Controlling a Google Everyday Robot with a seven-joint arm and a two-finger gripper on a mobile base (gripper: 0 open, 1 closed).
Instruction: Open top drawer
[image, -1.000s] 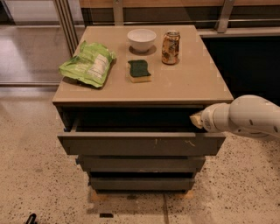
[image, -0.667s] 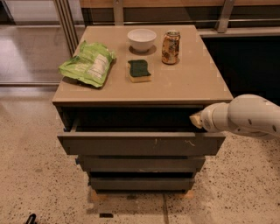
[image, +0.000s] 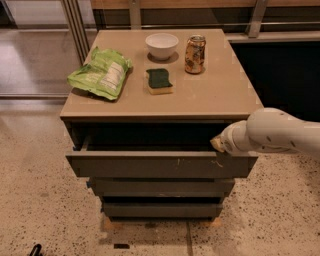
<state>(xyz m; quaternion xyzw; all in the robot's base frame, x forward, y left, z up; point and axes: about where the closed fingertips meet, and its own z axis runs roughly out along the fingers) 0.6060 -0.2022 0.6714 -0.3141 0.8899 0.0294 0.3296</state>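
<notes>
The top drawer (image: 150, 165) of a small cabinet stands pulled out toward me. Its dark grey front panel bears pale scratch marks right of centre, and its inside lies in dark shadow under the tan cabinet top (image: 220, 95). My white arm reaches in from the right. The gripper (image: 219, 144) is at the drawer's upper right corner, right at the top edge of the front panel.
On the cabinet top lie a green snack bag (image: 100, 74), a white bowl (image: 161, 45), a green-and-yellow sponge (image: 159, 80) and a drink can (image: 194, 54). Two lower grey drawer fronts (image: 160, 188) stand slightly out. Speckled floor surrounds the cabinet; metal posts (image: 75, 25) stand at back left.
</notes>
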